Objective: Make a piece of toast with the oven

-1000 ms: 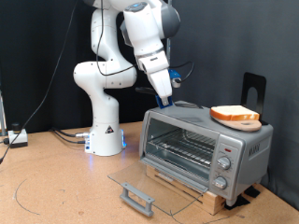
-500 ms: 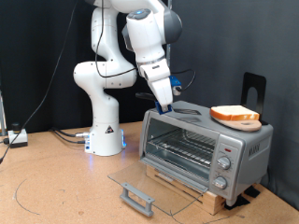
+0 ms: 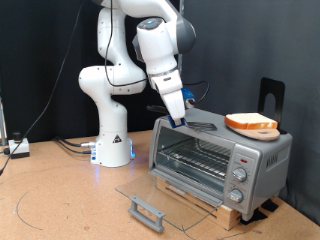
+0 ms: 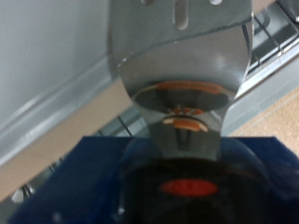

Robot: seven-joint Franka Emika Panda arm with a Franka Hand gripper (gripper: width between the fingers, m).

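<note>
The silver-grey oven (image 3: 215,155) stands on a wooden slatted base at the exterior view's right. Its glass door (image 3: 160,195) is folded down flat and the wire rack (image 3: 200,160) inside is bare. The piece of toast (image 3: 248,120) lies on a round tan plate (image 3: 264,131) on the oven's roof, at the roof's right end. My gripper (image 3: 183,117) points down at the roof's left end, holding a spatula with a silver flat head. The wrist view is a blurred close-up of shiny metal (image 4: 177,56) over my gripper's blue fingers (image 4: 65,177).
The arm's white base (image 3: 112,145) stands at the exterior view's left of the oven, with cables (image 3: 70,146) trailing left. The door handle (image 3: 147,211) juts out over the brown tabletop. A black stand (image 3: 270,95) rises behind the oven. The knobs (image 3: 240,175) are on the right panel.
My gripper has shifted a little down, closer to the left end of the oven's roof. The toast, plate and door have not moved.
</note>
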